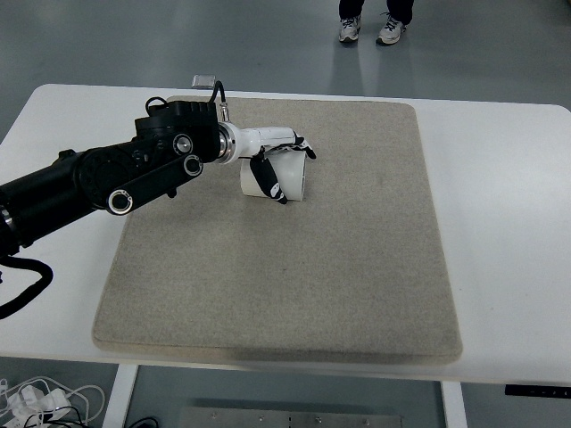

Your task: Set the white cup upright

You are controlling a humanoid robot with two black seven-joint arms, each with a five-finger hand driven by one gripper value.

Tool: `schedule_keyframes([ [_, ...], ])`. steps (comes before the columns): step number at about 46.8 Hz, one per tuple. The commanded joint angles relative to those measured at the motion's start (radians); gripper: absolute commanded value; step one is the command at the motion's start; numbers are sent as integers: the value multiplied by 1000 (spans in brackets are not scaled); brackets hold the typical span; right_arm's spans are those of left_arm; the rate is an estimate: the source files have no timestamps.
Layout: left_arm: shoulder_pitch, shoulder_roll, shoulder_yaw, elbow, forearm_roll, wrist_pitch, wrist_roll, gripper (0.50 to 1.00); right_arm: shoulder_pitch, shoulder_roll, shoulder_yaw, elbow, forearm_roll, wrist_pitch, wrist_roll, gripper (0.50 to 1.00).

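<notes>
Step in hand: grabbing. Black left arm reaching in from left edge, its white-and-black five-fingered left hand wrapping around small white plastic cup; thumb lying across near side, other fingers curling over top.

Cup lying on its side on far part of square beige felt mat, mat sitting on white table. Long axis running left to right, flat along mat. Which end is open: cannot tell.

Next move, my guess: squeezing tight, lifting, turning cup until standing.
</notes>
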Motion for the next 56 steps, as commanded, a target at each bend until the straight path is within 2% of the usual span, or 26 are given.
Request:
schedule_keyframes([
  [1,-1,0,0,0,-2,3,2,750,1,0,0,0,0,0,0,952],
  [4,0,2,0,0,-4,4,0,729,1,0,0,0,0,0,0,952],
  [6,0,2,-1,0,-5,4,0,667,-1,0,0,0,0,0,0,952],
  [8,2,3,-1,0,-7,6,0,568,1,0,0,0,0,0,0,952],
  [10,2,6,-6,0,-8,6,-1,510,1,0,0,0,0,0,0,952],
  [11,2,8,-12,0,-8,4,-3,500,1,0,0,0,0,0,0,952],
  [18,-3,9,-29,5,-28,7,-11,500,1,0,0,0,0,0,0,952],
  [28,5,17,-164,67,-111,-6,-54,500,1,0,0,0,0,0,0,952],
  [33,8,22,-187,109,-217,-5,-115,500,1,0,0,0,0,0,0,952],
  [40,11,39,-190,179,-335,-5,-257,500,1,0,0,-2,0,0,0,952],
  [44,49,37,-198,212,-410,9,-333,500,1,0,0,0,0,0,0,952],
  [48,97,37,-251,216,-488,18,-371,500,1,0,0,0,0,0,0,952],
  [52,159,39,-331,216,-530,9,-385,500,1,0,0,0,0,0,0,952],
  [56,210,40,-397,212,-531,-8,-434,500,-1,0,0,0,0,0,0,952],
])
